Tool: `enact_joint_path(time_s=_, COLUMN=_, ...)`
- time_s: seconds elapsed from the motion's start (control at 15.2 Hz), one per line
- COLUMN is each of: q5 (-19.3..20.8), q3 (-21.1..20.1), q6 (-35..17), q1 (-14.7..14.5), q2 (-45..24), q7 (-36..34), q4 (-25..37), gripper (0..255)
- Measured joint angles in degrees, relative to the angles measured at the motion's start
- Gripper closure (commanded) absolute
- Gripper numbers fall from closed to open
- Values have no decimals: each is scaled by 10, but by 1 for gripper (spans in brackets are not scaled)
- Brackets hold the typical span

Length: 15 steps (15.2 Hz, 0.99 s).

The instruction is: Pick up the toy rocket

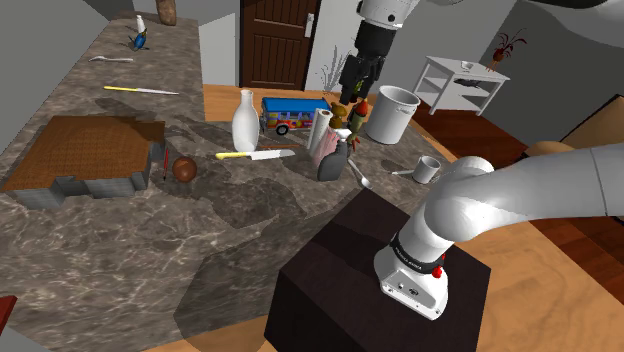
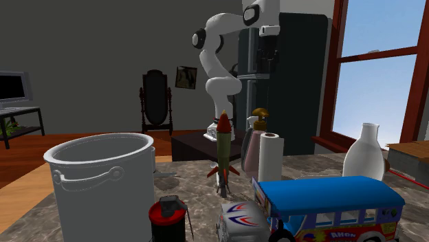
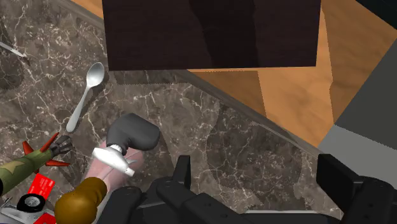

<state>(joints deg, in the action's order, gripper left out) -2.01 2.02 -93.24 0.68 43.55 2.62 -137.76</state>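
Note:
The toy rocket (image 2: 223, 150) stands upright on the marble counter; it is olive green with a red nose and red fins. In the shoulder view the rocket (image 1: 349, 119) is in a cluster of things near the counter's far edge, and my black gripper (image 1: 353, 95) hangs just above that cluster. In the wrist view the rocket (image 3: 28, 164) lies well outside one finger, beyond a pump bottle. My gripper (image 3: 257, 168) is open, its fingers wide apart with only bare counter between them.
A pink pump bottle (image 3: 105, 175), a dark grey bottle (image 3: 133, 133) and a paper towel roll (image 2: 270, 155) crowd the rocket. A white bucket (image 1: 392, 112), toy bus (image 1: 293, 113), white vase (image 1: 245, 120), spoon (image 3: 86, 95), mug (image 1: 428, 170) and yellow-handled knife (image 1: 255, 154) lie around. The dark stand (image 1: 390, 290) is near.

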Motion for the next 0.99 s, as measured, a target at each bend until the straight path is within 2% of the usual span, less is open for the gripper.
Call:
enact_joint_path(time_s=0.13, q5=3, q3=4, q6=-1, q1=4, q2=-9, q7=1, q4=5, gripper=0)
enact_joint_path(time_s=0.53, q5=20, q3=38, q6=-16, q1=35, q2=-133, q7=-9, q4=69, gripper=0)
enact_joint_path(time_s=0.99, q5=28, q3=83, q6=-13, q1=70, q2=-296, q7=-17, q4=178, gripper=0)
